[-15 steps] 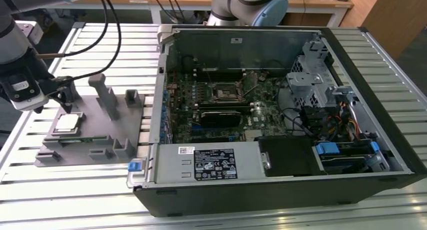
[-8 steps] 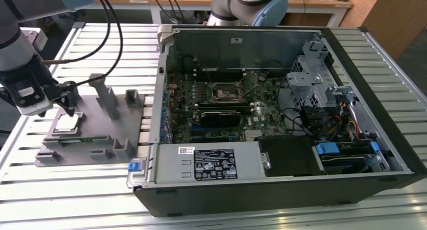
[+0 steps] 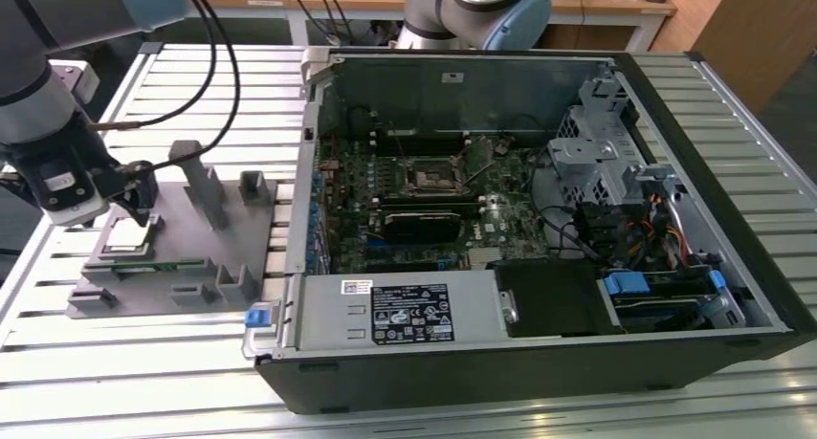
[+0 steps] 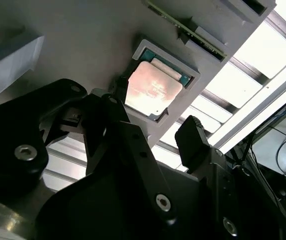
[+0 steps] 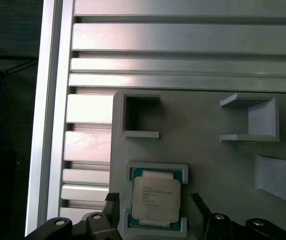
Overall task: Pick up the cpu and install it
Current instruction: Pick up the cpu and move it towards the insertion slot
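- worktop (image 3: 128, 382): slatted metal surface that carries everything; bare slats run past the end effector in the first wrist view.
- computer case (image 3: 511, 382): lies open on its side, well apart from the end effector, toward the exterior view's right. its board faces up, with a black square socket (image 3: 431, 176) in a metal frame near the middle.
- grey holder (image 3: 243, 238): plastic block with upright pegs, directly beneath the end effector. its flat face and open-sided brackets show in both wrist views.
- end effector (image 3: 132, 214): hangs low over the holder's corner farthest from the case. it stands open, holding nothing. in the first wrist view its two black fingers (image 5: 112, 207) flank the raised pocket frame, one on each side. whether they touch the holder cannot be told.
- cpu (image 5: 155, 200): small square chip, silvery top up, seated flat in the holder's framed pocket. it sits between the fingers, clear of both. in the second wrist view the cpu (image 4: 152, 87) lies just beyond the fingertips (image 4: 195, 135).
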### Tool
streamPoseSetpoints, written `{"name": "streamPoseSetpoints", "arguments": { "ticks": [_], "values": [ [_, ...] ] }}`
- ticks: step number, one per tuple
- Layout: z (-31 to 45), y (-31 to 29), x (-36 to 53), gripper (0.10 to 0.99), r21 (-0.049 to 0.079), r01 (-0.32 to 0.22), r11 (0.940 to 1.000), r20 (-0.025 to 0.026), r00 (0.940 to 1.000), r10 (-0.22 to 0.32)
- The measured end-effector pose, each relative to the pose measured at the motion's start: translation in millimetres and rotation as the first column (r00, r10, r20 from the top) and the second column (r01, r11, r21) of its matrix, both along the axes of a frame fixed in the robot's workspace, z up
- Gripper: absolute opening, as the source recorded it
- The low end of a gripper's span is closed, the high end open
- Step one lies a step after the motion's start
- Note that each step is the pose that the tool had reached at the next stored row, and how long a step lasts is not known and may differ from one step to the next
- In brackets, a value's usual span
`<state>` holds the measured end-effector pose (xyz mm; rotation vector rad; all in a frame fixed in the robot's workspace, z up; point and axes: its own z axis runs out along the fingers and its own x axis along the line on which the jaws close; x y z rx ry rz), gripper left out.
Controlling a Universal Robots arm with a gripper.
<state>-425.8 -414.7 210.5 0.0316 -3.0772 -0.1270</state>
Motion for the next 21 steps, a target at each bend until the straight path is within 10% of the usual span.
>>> {"name": "streamPoseSetpoints", "arguments": {
  "ticks": [21],
  "values": [
    [-24.4,0.1,0.0,0.655,-0.001,0.028,0.9996,0.0027,0.9996,-0.028]
  ]
}}
